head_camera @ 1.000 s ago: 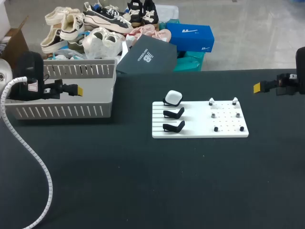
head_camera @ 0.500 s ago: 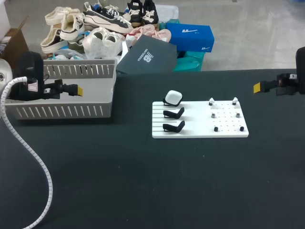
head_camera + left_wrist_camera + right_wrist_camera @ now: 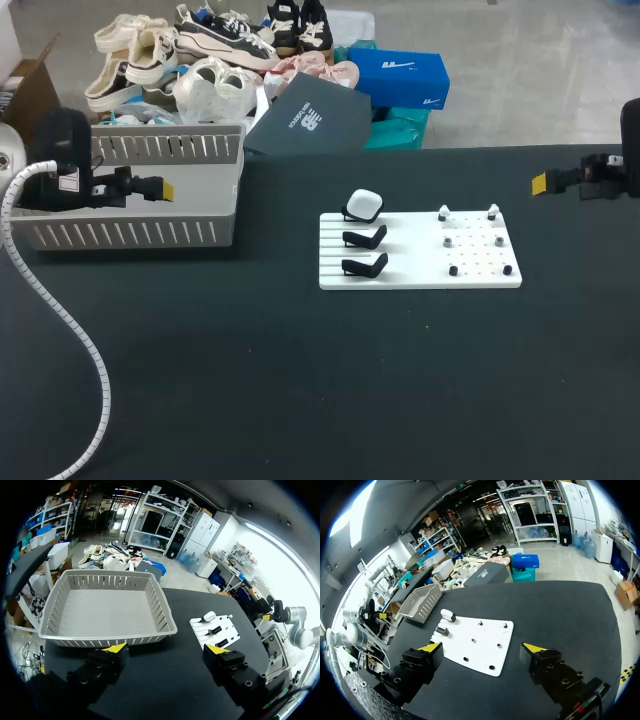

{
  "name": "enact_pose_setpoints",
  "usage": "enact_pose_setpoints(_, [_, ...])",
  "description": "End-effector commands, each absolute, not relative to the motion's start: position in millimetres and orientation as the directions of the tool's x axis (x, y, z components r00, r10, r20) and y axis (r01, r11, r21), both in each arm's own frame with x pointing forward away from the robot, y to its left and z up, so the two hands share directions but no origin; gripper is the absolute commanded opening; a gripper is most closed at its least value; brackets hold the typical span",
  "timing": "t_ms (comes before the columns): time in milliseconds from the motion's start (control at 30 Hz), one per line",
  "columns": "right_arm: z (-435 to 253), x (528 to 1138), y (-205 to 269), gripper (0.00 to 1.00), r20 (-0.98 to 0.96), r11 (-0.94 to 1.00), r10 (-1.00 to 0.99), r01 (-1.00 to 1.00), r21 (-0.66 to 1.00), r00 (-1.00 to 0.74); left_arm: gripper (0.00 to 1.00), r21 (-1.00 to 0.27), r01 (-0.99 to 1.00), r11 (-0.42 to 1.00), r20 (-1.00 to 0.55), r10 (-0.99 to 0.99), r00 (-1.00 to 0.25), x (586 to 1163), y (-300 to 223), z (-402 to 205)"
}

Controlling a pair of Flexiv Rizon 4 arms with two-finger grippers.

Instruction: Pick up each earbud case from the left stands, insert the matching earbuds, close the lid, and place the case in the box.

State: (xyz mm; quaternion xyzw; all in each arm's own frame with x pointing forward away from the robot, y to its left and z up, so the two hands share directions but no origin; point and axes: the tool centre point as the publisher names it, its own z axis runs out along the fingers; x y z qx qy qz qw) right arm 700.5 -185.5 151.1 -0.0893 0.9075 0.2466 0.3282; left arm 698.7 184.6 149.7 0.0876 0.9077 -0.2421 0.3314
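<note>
Black table, case on stand, far from left gripper, right gripper, both spread

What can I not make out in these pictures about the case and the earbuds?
Earbuds on the white board: too small in every view to match to a case.
Earbud case: lid seam too small, head view and both wrist views.
Right arm: cut off by the head view's right edge.
</note>
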Motion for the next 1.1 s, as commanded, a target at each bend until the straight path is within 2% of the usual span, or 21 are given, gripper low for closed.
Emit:
enact_pose_setpoints(33, [150.2,701.2,-186.2,1.0,-0.641,0.861,-0.001,-0.327,0.39,-0.768,1.0,-0.38,0.319,0.868,-0.641,0.001,-0.768,699.8,184.4,150.6])
enact_pose_setpoints(800, [150.2,701.2,-186.2,1.0,-0.641,0.861,-0.001,-0.327,0.39,-0.768,1.0,-0.38,0.319,0.868,-0.641,0.001,-0.768,699.8,184.4,150.6])
enact_pose_setpoints(1100, [150.2,701.2,-186.2,1.0,-0.641,0.861,-0.001,-0.327,0.39,-0.768,1.0,-0.268,0.508,0.819,-0.745,0.158,-0.648,714.3,166.7,168.5])
